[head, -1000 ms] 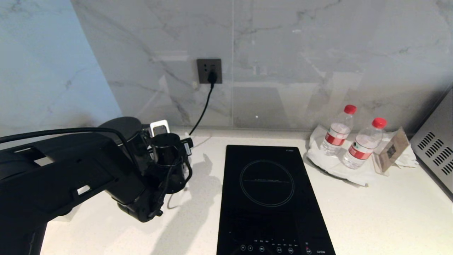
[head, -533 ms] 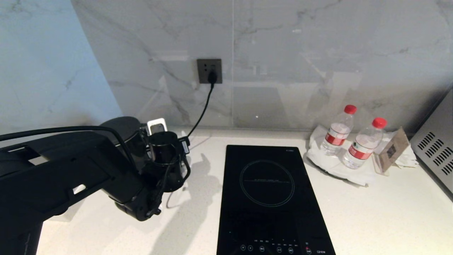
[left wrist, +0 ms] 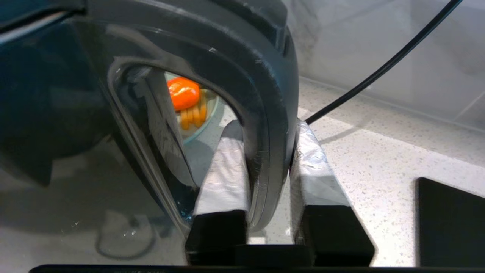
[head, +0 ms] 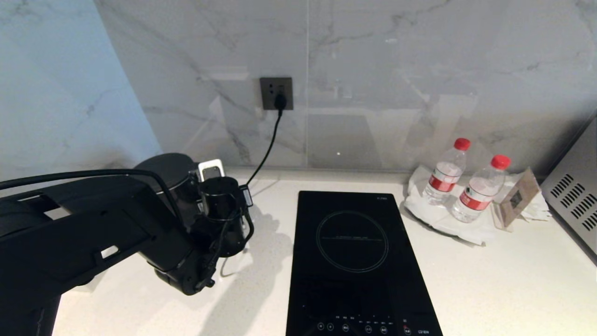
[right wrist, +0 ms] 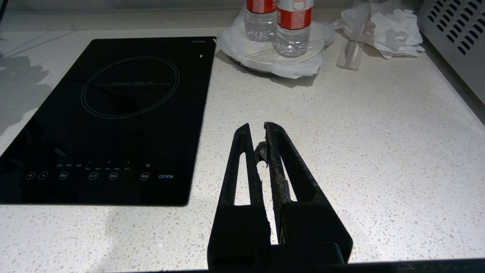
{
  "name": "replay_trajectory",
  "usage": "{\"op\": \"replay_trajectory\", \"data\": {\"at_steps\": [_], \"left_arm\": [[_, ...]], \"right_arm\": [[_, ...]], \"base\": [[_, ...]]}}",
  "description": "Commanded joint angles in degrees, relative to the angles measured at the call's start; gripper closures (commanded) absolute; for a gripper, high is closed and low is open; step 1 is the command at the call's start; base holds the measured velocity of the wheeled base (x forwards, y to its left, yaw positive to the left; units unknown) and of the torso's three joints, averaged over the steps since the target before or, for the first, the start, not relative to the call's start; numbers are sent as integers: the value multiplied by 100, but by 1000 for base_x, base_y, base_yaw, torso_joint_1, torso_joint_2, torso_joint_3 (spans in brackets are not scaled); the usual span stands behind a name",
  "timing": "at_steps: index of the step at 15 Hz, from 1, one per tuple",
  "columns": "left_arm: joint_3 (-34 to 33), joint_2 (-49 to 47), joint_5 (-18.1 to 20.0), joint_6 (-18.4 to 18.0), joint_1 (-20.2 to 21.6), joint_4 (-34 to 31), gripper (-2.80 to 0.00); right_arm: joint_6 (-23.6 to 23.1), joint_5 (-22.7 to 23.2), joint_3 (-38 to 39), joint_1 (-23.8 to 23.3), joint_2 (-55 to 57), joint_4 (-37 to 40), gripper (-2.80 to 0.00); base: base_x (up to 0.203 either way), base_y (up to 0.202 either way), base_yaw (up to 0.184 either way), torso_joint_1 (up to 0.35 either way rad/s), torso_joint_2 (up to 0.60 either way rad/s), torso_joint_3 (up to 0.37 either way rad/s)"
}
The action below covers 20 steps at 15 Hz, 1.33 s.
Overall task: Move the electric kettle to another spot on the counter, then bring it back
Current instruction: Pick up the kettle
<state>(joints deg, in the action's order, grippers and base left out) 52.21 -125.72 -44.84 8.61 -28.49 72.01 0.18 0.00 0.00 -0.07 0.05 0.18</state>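
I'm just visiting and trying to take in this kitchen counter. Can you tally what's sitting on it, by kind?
Electric kettle: 1
Induction hob: 1
Water bottles with red caps: 2
White plate under the bottles: 1
Bowl of orange food, seen through the kettle's handle: 1
Small card stand: 1
Total: 7

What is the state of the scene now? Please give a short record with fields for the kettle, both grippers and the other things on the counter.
kettle: black kettle, mostly hidden behind the left arm, near the back wall
kettle handle: loop handle sits between the left gripper's fingers
left gripper: shut on the handle
right gripper: shut, holding nothing, above the counter
hob: black glass hob, bare
bottles: two water bottles with red caps on a white plate, right of the hob
cord: black cord plugged into the wall socket
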Motion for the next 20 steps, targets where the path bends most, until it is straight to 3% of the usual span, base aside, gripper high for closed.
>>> {"op": "replay_trajectory", "data": {"at_steps": [1,7,15,20], "left_arm": [[52,31,-25,-2,19,50,0],[15,205,-25,-38,10,50,0],[281,232,-34,-360,36,59,0],[-85,137,-41,-303,-83,111,0]], "right_arm": [[0,0,0,7,4,0,0],[0,0,0,7,4,0,0],[0,0,0,7,4,0,0],[0,0,0,7,4,0,0]], "base": [[0,0,0,0,0,0],[0,0,0,0,0,0],[0,0,0,0,0,0],[0,0,0,0,0,0]]}}
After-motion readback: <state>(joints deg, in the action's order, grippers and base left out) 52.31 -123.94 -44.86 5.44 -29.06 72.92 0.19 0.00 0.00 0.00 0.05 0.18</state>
